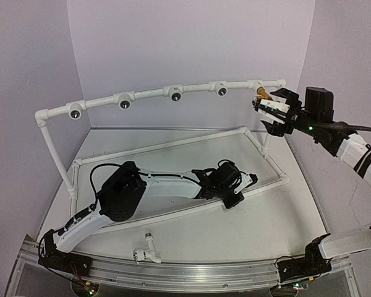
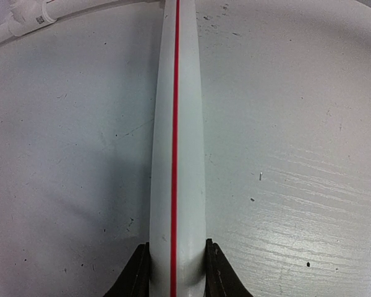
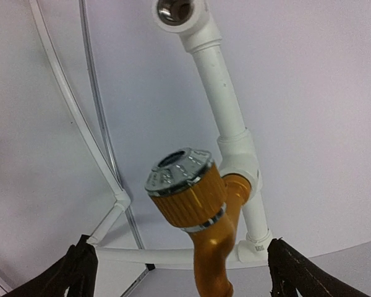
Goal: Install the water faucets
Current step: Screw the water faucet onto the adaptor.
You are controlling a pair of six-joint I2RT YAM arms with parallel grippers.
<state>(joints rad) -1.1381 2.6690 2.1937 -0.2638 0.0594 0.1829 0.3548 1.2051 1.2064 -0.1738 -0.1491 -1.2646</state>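
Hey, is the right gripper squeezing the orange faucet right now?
No: in the right wrist view the right gripper has its fingers standing wide apart, clear of the orange faucet between them.

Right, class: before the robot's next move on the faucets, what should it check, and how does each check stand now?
1. Yellow-orange faucet at the pipe frame's end fitting: ok.
2. That faucet screwed fully home: cannot tell.
3. Right gripper open, fingers clear of the faucet: ok.
4. Left gripper shut on the base pipe: ok.
5. White faucet installed: not ok, it lies on the table.
6. Empty sockets free on the top rail: ok.
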